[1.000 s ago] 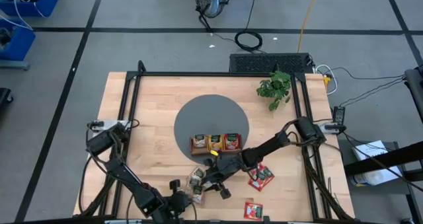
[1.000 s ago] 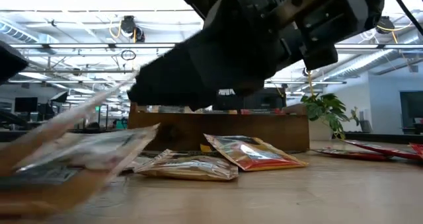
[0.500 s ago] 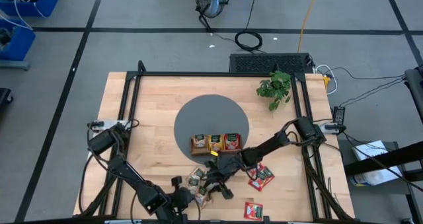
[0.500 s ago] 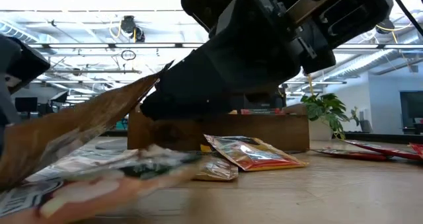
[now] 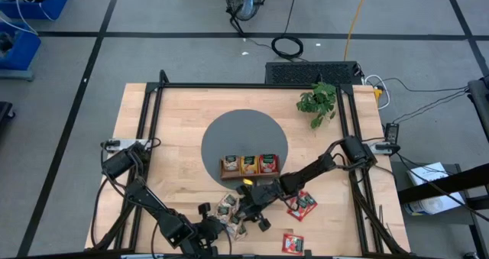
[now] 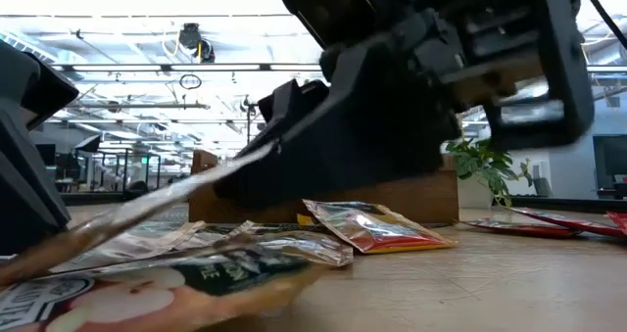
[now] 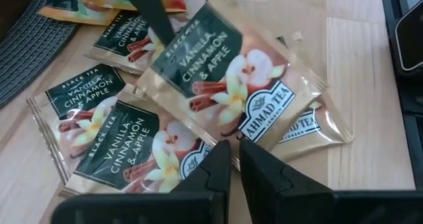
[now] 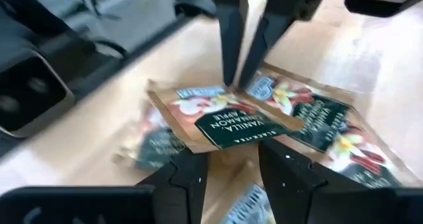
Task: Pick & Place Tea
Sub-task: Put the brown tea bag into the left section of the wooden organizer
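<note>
Tea packet (image 5: 234, 222): high view, near front edge of counter (image 5: 176, 129), below tray (image 5: 250, 166), left claw (image 5: 226, 230) and right claw (image 5: 243, 213) both at it. Left wrist: left claw (image 7: 234, 159) pinched on the packet (image 7: 228, 85) corner, lifted over others. Right wrist: right claw (image 8: 231, 159) parted, empty, around its other end (image 8: 225, 121).

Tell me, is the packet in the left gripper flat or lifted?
Lifted, tilted. The left gripper pinches one corner of the packet, which slants above other packets lying on the table.
</note>
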